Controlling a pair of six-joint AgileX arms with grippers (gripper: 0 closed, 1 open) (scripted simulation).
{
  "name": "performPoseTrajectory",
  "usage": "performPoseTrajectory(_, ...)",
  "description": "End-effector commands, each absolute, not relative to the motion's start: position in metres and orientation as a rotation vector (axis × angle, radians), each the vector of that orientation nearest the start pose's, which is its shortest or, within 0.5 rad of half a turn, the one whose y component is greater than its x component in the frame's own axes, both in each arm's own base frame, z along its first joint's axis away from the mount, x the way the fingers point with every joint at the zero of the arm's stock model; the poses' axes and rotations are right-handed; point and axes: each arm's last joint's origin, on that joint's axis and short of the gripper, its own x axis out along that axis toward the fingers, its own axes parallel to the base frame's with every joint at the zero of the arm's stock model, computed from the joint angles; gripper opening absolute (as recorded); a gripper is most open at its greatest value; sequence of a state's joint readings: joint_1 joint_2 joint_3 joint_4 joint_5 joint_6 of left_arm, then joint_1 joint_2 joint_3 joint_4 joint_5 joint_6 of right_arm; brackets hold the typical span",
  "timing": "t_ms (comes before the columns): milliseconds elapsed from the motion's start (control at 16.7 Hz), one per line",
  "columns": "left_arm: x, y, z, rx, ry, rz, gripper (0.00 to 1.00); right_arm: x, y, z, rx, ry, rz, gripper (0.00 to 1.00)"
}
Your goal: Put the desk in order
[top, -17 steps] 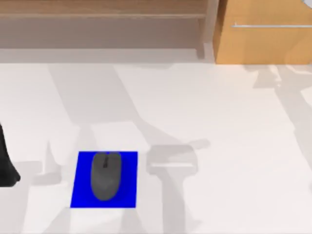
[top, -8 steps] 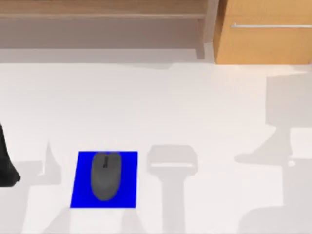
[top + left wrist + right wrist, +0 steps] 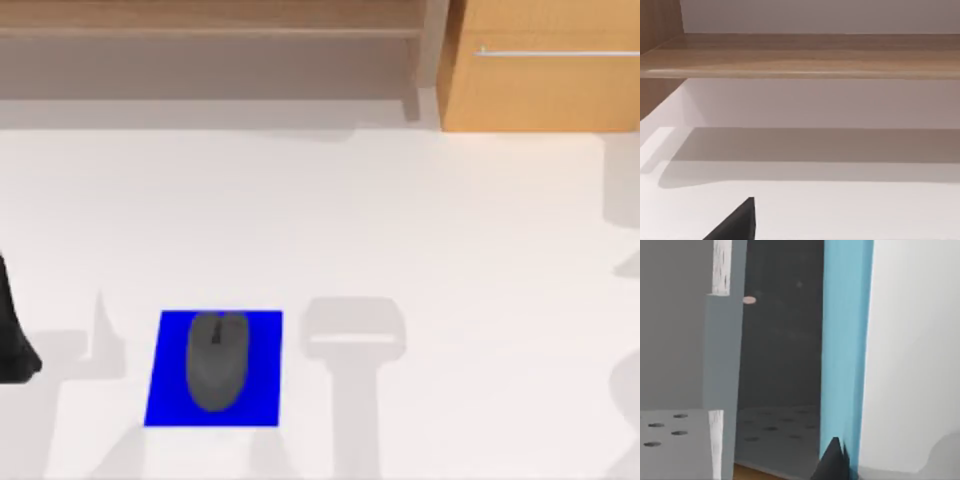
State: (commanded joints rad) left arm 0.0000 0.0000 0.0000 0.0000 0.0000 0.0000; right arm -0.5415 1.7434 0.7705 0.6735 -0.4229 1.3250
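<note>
The desk (image 3: 400,220) is a wide white tabletop with a brown wooden shelf (image 3: 210,30) along the back and a light-wood drawer unit (image 3: 540,80) at the back right. Near the front left lies a blue mat (image 3: 265,370) with a grey mouse (image 3: 216,360) resting on it. A black part of my left arm (image 3: 12,340) sits parked at the left edge, apart from the mat. In the left wrist view a black tip of my left gripper (image 3: 737,222) hangs over bare tabletop, facing the shelf (image 3: 800,55). A black tip of my right gripper (image 3: 832,462) shows in the right wrist view.
The drawer front carries a thin metal handle (image 3: 555,52). Grey arm shadows fall beside the mat and at the right edge. In the right wrist view stand a light-blue upright strip (image 3: 845,340) and a grey surface with holes (image 3: 665,435).
The large shadow over the desk's right half has slid rightward and mostly left the top view. Mouse, mat and left arm have stayed put.
</note>
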Motion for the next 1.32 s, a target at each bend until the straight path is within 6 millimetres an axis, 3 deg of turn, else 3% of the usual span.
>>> performPoseTrajectory(300, 0.106, -0.001, 0.16, 0.0, 0.0, 0.0, 1.0, 0.338, -0.175, 0.155, 1.555, 0.185, -0.233, 0.0)
performPoseTrajectory(780, 0.106, -0.001, 0.16, 0.0, 0.0, 0.0, 1.0, 0.34, -0.176, 0.154, 1.563, 0.184, -0.233, 0.0)
performPoseTrajectory(1140, 0.106, -0.001, 0.16, 0.0, 0.0, 0.0, 1.0, 0.368, -0.176, 0.15, 1.561, 0.187, -0.226, 0.0)
performPoseTrajectory(1320, 0.106, -0.001, 0.16, 0.0, 0.0, 0.0, 1.0, 0.37, -0.176, 0.149, 1.563, 0.188, -0.231, 0.0)
